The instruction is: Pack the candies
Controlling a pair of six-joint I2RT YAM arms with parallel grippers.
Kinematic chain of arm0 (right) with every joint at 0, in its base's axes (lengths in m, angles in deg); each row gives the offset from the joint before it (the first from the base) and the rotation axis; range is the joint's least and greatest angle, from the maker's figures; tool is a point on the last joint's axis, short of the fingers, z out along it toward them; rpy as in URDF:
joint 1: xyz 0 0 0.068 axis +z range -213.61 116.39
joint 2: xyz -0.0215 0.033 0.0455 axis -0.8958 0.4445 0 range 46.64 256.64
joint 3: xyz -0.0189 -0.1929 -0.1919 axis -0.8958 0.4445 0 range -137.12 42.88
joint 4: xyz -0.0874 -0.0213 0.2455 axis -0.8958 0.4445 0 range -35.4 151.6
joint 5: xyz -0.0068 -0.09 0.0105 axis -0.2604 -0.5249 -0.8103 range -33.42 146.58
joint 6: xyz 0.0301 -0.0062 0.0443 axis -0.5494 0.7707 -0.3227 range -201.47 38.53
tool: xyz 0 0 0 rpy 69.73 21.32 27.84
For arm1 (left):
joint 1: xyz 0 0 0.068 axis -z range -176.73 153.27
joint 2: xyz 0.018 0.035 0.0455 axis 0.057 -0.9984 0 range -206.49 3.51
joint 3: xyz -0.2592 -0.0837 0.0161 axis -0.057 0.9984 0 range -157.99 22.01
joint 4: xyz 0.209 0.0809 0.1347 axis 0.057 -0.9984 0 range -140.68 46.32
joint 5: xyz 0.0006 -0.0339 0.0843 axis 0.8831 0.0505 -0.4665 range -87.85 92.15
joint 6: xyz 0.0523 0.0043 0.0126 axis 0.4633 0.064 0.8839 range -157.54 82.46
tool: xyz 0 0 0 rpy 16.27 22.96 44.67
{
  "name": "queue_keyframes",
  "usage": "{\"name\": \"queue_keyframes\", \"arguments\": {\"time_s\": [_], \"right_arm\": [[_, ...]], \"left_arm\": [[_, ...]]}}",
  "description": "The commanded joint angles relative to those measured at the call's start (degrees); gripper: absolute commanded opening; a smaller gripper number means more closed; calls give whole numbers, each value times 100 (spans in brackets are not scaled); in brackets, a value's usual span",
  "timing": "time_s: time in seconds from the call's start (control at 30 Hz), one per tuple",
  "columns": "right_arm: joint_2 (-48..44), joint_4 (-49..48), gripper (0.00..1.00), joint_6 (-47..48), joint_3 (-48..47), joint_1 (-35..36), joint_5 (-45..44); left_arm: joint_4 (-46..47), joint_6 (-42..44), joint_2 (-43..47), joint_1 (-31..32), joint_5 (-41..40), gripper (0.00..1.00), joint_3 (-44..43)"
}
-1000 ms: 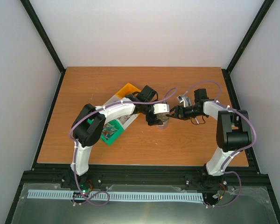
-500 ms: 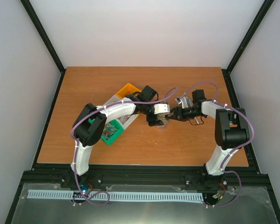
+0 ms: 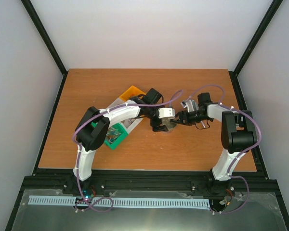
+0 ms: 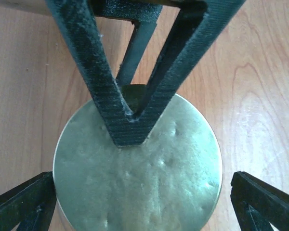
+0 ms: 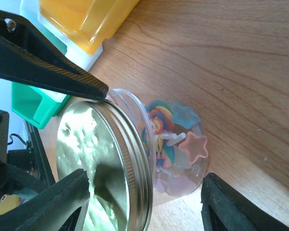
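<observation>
A clear jar (image 5: 183, 173) with a silver screw lid (image 4: 135, 178) stands mid-table (image 3: 169, 125). Candies (image 5: 192, 147) show through its wall: pink and blue stars and rainbow pieces. My left gripper (image 4: 142, 180) hangs over the lid, open, one finger at each side of the rim with a thin gap at the right one; it also shows in the top view (image 3: 163, 123). My right gripper (image 5: 144, 175) is open and straddles the jar from the right (image 3: 179, 118). One of its fingers (image 4: 130, 120) lies across the lid top; the other is by the jar's base.
An orange bin (image 3: 132, 91), a white bin (image 3: 130, 122) and a green bin (image 3: 114, 135) lie close together left of the jar, under my left forearm. The orange bin (image 5: 82, 19) and green bin (image 5: 33, 103) show behind the jar.
My right gripper has narrowed its opening a little. My left wrist has turned slightly over the lid. The jar stays in place.
</observation>
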Motion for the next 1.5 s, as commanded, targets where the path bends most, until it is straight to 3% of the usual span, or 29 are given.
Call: {"name": "queue_keyframes", "arguments": {"time_s": [0.0,0.43,0.83,1.0,1.47], "right_arm": [[119,11,63,73,-140,47,-82],[29,97,56,79,-254,197,-4],[115,279,54,133,-511,293,-176],[174,321,53,174,-547,319,-298],[323,356,50,184,-623,342,-390]], "left_arm": [[-426,91,-52,-36,334,100,-319],[-119,-530,150,-173,193,99,-297],[-105,-666,108,-266,-23,88,-191],[-158,-720,142,-335,250,87,-188],[-378,-1214,-270,-460,269,77,-643]]}}
